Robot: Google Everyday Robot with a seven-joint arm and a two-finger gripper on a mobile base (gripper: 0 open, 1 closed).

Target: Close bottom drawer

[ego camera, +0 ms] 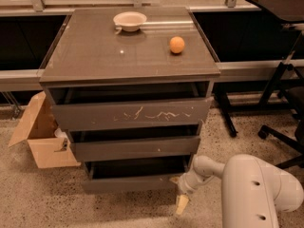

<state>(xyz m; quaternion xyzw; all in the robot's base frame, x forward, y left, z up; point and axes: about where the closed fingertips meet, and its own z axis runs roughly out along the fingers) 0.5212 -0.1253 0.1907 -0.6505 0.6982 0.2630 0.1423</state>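
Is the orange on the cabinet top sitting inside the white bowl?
No, the orange rests on the bare cabinet top, apart from the white bowl; the tool is down by the bottom drawer's right front corner.

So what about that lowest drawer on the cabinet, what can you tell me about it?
The bottom drawer is the lowest of three in the grey-brown cabinet. Its front is flat, plain and handleless, and looks like laminate. It sits level and partly pulled out, with a dark shadowed gap above the front. It hangs just above the speckled floor. The robot's gripper is low beside the front's right-hand end; whether they touch is unclear.
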